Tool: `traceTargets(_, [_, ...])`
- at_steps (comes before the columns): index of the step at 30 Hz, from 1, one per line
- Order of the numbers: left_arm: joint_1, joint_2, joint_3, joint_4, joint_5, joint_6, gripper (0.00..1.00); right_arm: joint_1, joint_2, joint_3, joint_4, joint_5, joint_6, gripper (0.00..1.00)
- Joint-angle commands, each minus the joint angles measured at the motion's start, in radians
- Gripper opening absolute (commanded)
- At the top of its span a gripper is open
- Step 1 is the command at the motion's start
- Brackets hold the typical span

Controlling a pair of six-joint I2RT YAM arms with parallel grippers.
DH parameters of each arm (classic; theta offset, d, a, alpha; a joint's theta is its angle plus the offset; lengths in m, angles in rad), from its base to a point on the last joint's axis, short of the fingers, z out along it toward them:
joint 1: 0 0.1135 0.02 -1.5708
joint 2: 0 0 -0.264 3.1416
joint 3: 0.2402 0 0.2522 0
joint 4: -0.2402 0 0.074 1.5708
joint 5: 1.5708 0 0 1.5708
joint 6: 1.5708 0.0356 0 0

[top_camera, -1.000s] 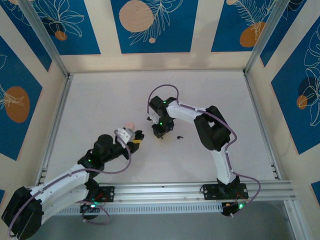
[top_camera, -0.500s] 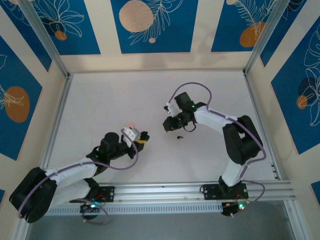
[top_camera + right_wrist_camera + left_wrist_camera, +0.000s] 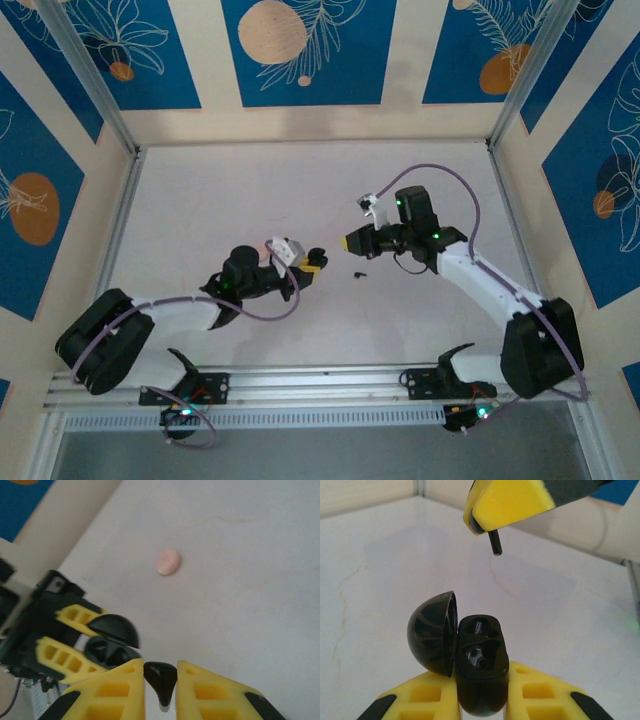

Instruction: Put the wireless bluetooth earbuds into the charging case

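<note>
My left gripper [image 3: 480, 702] is shut on a black charging case [image 3: 481, 672] held upright, its domed lid [image 3: 431, 640] swung open to the left and two sockets showing. My right gripper [image 3: 161, 690] is shut on a black earbud [image 3: 161, 677], stem pointing down. In the left wrist view a right finger [image 3: 510, 500] hangs above the case with the earbud's stem [image 3: 495, 542] poking out. From above, the left gripper [image 3: 312, 263] and right gripper [image 3: 350, 243] face each other, a little apart. Another black earbud [image 3: 359, 273] lies on the table below them.
A small pale pink rounded piece with a seam [image 3: 168, 561] lies on the white table [image 3: 200, 200] beyond the left gripper. Metal frame rails [image 3: 110, 250] run along the table's sides, and patterned walls stand behind them.
The left gripper has moved right toward the table's middle with the case. The right gripper has drawn back to the right and turned, so it now faces the left gripper.
</note>
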Motion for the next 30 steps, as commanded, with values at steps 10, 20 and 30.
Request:
traceTargets(10, [-0.041, 0.043, 0.127, 0.087, 0.121, -0.021, 0.20, 0.000, -0.141, 0.002, -0.007, -0.160, -0.057, 0.18])
traceTargets(20, [-0.051, 0.028, 0.126, 0.092, 0.108, -0.023, 0.21, 0.039, -0.115, 0.041, -0.020, -0.163, -0.099, 0.18])
traceTargets(30, [-0.055, 0.019, 0.126, 0.098, 0.108, -0.019, 0.21, 0.076, -0.063, 0.079, -0.035, -0.130, -0.124, 0.18])
